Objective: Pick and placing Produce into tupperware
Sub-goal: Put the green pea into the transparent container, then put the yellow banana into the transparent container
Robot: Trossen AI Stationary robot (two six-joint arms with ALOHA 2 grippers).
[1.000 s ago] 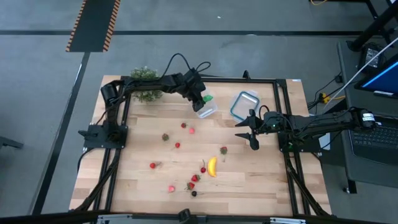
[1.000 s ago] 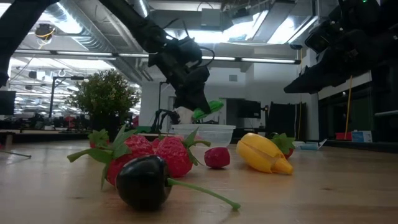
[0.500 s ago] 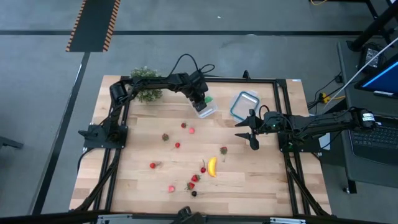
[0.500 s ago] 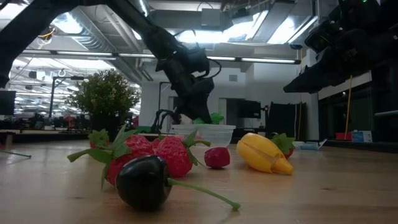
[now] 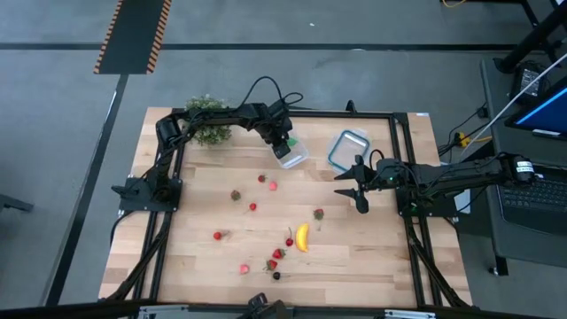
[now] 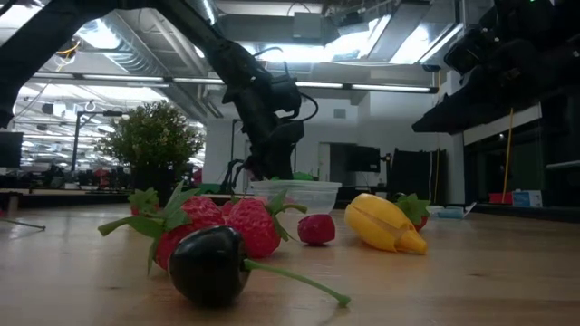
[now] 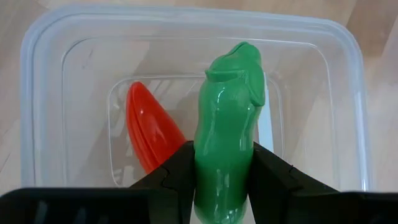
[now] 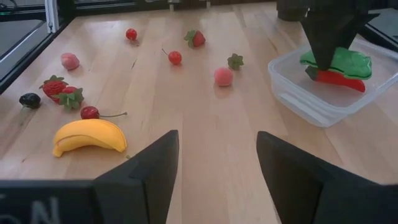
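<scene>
Left wrist view: left claw [image 7: 224, 186] clamped on green oblong piece [image 7: 227, 124] inside tupperware [image 7: 43, 93] beside red pepper [image 7: 149, 134]; release low, withdraw straight up; right claw [image 5: 356, 186] apart.

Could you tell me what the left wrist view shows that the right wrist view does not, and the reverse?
Only the left wrist view shows, close up, the left gripper with its jaws clamped on the green oblong piece. Only the right wrist view shows the yellow banana, the scattered berries and the open right gripper. Both show the clear tub holding the red pepper.
</scene>
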